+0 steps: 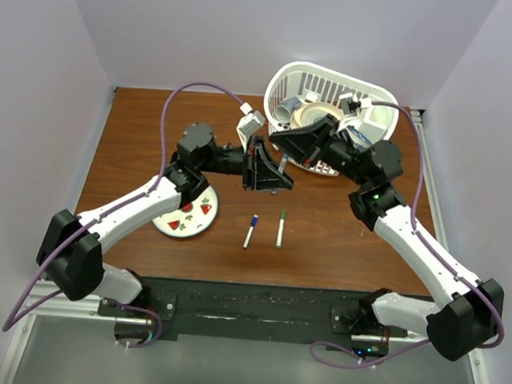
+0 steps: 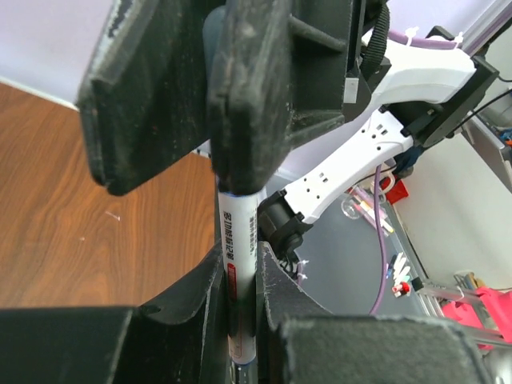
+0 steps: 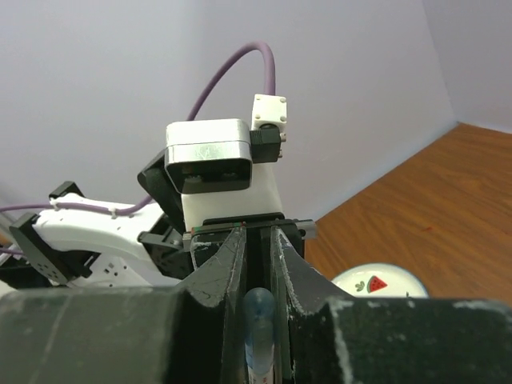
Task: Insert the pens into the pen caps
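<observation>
My left gripper [image 1: 274, 177] and right gripper [image 1: 285, 154] meet above the middle of the table. In the left wrist view the left gripper [image 2: 240, 258] is shut on a white-barrelled pen [image 2: 238, 224] that runs up between the right gripper's dark fingers [image 2: 248, 96]. In the right wrist view the right gripper [image 3: 258, 250] is shut on a blue-grey pen cap [image 3: 260, 316], with a bit of white barrel showing below it. Two other pens lie on the table, one with a blue end [image 1: 251, 231] and one with a green end [image 1: 281, 229].
A white plate with watermelon prints [image 1: 203, 225] sits at the left under the left arm and also shows in the right wrist view [image 3: 376, 282]. A white slotted basket [image 1: 380, 120] with assorted items stands at the back right, behind the right arm.
</observation>
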### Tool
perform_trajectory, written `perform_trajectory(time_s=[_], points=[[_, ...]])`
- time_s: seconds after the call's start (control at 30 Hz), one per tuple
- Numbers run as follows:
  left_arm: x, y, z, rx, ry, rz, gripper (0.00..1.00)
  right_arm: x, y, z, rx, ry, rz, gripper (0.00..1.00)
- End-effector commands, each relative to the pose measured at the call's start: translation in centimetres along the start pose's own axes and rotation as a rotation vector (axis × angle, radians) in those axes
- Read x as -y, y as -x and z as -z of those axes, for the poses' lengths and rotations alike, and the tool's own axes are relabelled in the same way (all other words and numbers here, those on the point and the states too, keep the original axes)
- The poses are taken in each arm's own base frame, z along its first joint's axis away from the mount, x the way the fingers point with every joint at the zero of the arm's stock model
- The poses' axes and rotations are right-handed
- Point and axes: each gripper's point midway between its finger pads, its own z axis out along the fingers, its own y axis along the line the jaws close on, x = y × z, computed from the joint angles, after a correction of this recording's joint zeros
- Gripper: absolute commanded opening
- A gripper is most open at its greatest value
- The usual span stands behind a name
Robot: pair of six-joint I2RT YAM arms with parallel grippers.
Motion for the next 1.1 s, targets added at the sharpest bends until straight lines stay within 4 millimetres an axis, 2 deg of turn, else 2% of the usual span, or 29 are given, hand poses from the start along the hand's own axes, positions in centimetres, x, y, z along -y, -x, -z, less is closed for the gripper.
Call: perform_trajectory(time_s=[0.0,0.1,0.13,0.23,0.33,0.43,0.57,0.77,0.93,1.07], points=[[-0.7,8.0,-0.2,0.195,0.114,-0.2,0.0,-0.2,-6.3,1.4,-0.179,0.023,-0.102,0.0],[-2.1,9.4,0.3,0.242,0.135,-0.191,0.0,0.7,-8.6,2.1,-0.22,-0.002,-0.132,0.0],[-1.9,9.8,0.4,0.255,0.124,-0.184,0.0,1.0,-9.5,2.3,-0.234,-0.011,-0.155,0.0],[-2.7,11.2,0.5,0.293,0.172,-0.211,0.0,0.9,-11.5,2.4,-0.274,-0.008,-0.188,0.0],[-3.1,12.5,0.6,0.304,0.219,-0.252,0.0,0.8,-13.1,2.7,-0.308,-0.034,-0.188,0.0],[-3.5,12.9,0.7,0.312,0.241,-0.263,0.0,0.8,-14.1,3.1,-0.327,-0.044,-0.195,0.0],[-3.2,13.7,0.7,0.338,0.237,-0.3,0.0,0.6,-15.2,3.4,-0.34,-0.033,-0.22,0.0],[-2.2,16.2,0.8,0.375,0.246,-0.39,0.0,0.4,-17.1,4.2,-0.38,-0.052,-0.236,0.0],[-0.3,18.0,0.7,0.388,0.192,-0.462,0.0,0.0,-17.8,4.6,-0.42,-0.038,-0.223,0.0],[0.2,18.7,0.7,0.41,0.169,-0.478,0.0,-1.0,-19.2,4.4,-0.464,-0.01,-0.25,0.0]])
